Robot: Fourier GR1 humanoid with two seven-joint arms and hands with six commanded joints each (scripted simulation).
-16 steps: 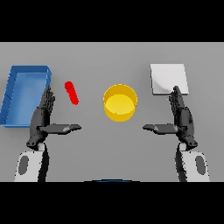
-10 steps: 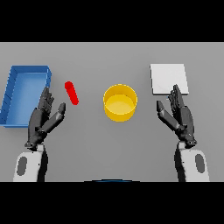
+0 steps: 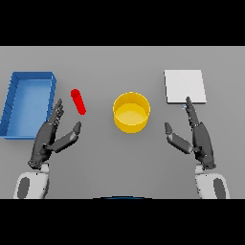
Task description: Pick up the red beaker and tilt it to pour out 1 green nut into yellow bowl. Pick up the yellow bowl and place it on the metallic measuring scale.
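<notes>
Bowl (image 3: 131,112): middle of the table (image 3: 119,62).
Beaker (image 3: 78,102): at the bowl's 9 o'clock, near it, standing upright.
Tray (image 3: 16,91): at the beaker's 9 o'clock, by the table's left side.
Scale (image 3: 184,86): at the bowl's 2 o'clock, well apart from it.
Left hand (image 3: 48,139): at the beaker's 7 o'clock, just beside the tray's near right corner.
Right hand (image 3: 198,136): at the scale's 6 o'clock, one fingertip reaching its near edge.
</notes>
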